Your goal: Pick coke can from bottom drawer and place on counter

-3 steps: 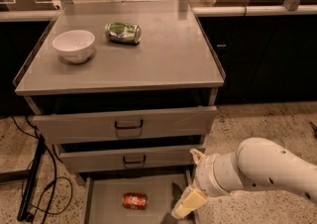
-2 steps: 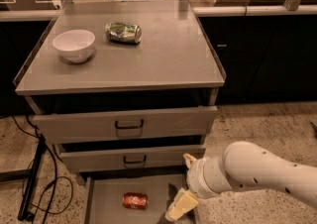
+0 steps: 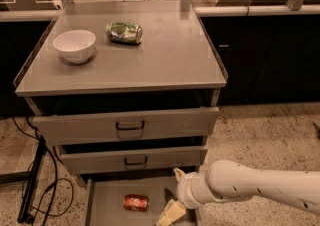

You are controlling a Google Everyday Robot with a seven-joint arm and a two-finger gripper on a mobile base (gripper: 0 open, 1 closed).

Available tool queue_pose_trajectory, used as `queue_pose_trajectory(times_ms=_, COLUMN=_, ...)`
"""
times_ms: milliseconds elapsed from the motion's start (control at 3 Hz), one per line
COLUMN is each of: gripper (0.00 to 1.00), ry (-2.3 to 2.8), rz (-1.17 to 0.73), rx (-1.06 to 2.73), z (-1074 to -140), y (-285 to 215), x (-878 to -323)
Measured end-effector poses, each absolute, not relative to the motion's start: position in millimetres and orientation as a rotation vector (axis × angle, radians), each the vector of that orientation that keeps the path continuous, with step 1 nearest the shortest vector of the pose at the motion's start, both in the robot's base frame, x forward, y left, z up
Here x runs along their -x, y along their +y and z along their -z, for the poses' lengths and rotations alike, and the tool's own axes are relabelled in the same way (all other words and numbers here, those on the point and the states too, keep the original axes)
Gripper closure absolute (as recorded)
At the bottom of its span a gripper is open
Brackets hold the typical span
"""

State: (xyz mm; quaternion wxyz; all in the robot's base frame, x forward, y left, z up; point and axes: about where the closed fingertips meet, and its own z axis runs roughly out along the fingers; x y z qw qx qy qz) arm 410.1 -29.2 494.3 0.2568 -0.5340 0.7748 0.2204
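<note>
The coke can, red with silver ends, lies on its side in the open bottom drawer, a flat grey tray at the foot of the cabinet. My gripper hangs over the right part of that drawer, a short way right of the can and not touching it. Its cream-coloured fingers point down and left. My white arm comes in from the right. The counter is the grey cabinet top with a low rim.
A white bowl and a green can on its side sit on the counter's back left. Two taller grey drawers with black handles stand slightly pulled out above the bottom drawer. Black cables lie on the floor at left.
My arm and gripper have moved left over the bottom drawer, closer to the coke can. The can has not moved.
</note>
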Motion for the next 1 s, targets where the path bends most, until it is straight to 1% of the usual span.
queue_pose_trajectory(times_ms=667, gripper=0.00, ry=2.086, rz=-0.718, rx=1.386, z=-407, y=-9, x=-416)
queue_pose_trajectory(times_ms=1000, gripper=0.00, ry=2.092, rz=-0.733, rx=1.386, z=-401, y=-6, x=-416)
